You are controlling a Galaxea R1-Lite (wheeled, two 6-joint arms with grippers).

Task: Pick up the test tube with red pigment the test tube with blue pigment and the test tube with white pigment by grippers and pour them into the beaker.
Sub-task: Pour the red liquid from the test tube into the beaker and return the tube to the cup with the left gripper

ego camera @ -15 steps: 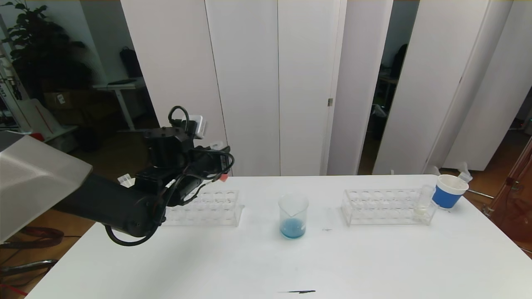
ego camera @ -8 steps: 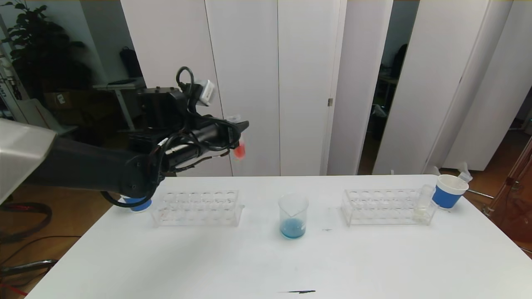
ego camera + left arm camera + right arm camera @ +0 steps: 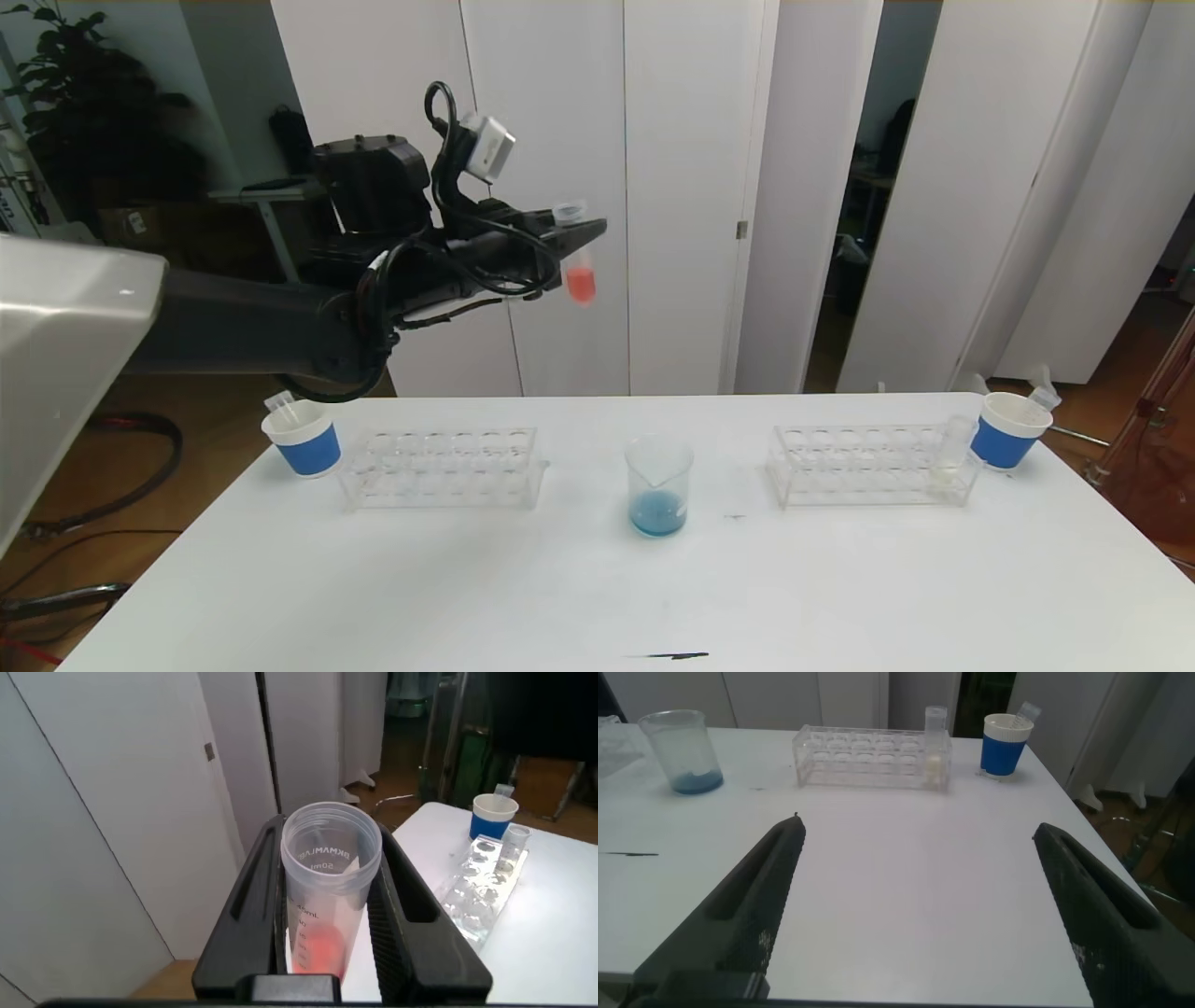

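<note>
Head view: left gripper [image 3: 581, 235] grips the red-pigment test tube [image 3: 578, 264] upright, high above the table [image 3: 597, 579], so nothing spills before the beaker [image 3: 659, 485].
Left wrist view: fingers [image 3: 404, 917] clamp the tube's sides. Right wrist view: right gripper [image 3: 920, 882], jaws spread and empty, faces the white-pigment tube [image 3: 935, 749] in its rack [image 3: 868, 758].

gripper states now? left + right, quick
Left gripper: jaws shut on the test tube with red pigment, raised high above the table.
Right gripper: jaws open, holding nothing, low over the table.
</note>
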